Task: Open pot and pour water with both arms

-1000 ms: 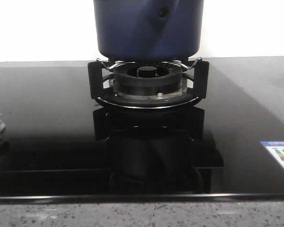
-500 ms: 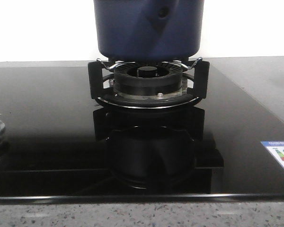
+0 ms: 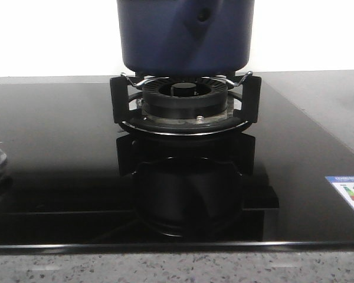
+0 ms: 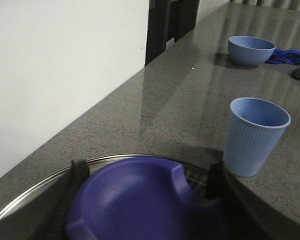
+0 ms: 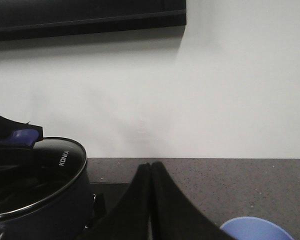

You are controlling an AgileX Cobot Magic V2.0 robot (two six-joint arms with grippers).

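One pot sits upright on the burner at 12 o'clock in front view, handle mount facing camera; left wrist: left gripper jaws clamp the blue lid knob; right wrist: right gripper fingers pressed together, pot at 9 o'clock.

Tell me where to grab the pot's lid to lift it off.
Take the blue handle in the middle of the glass lid, coming straight down from above and pinching across its two ends. It is the only raised part. The lid's metal rim sits flush on the pot, leaving no edge to catch.
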